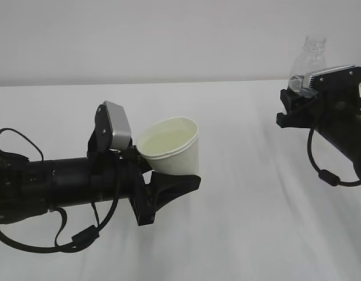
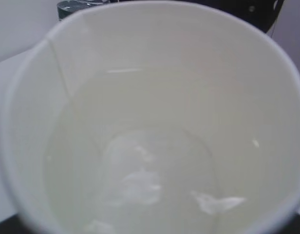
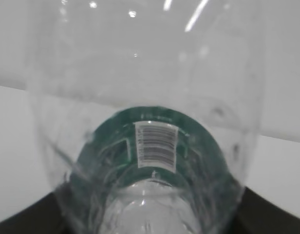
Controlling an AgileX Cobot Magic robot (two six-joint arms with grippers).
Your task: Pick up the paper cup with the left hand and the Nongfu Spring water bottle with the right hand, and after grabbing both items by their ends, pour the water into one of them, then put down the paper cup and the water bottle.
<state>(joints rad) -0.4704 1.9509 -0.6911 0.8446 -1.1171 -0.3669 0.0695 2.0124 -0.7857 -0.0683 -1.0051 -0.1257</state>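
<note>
Centrally, the paper cup (image 1: pixel 172 146) (tilted, water (image 2: pixel 140 170) pooled inside) sits clamped in the left gripper (image 1: pixel 163 175) above the desk (image 1: pixel 239 222); at upper right, the right gripper (image 1: pixel 298 96) grips the Nongfu Spring water bottle (image 1: pixel 309 58), upright.

A bare test bench: white cloth-covered table (image 1: pixel 239 234) against a plain white wall (image 1: pixel 169 35)

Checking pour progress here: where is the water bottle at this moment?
In the exterior view the water bottle stands upright at the far right, held in the right gripper above the table, well apart from the paper cup.
</note>
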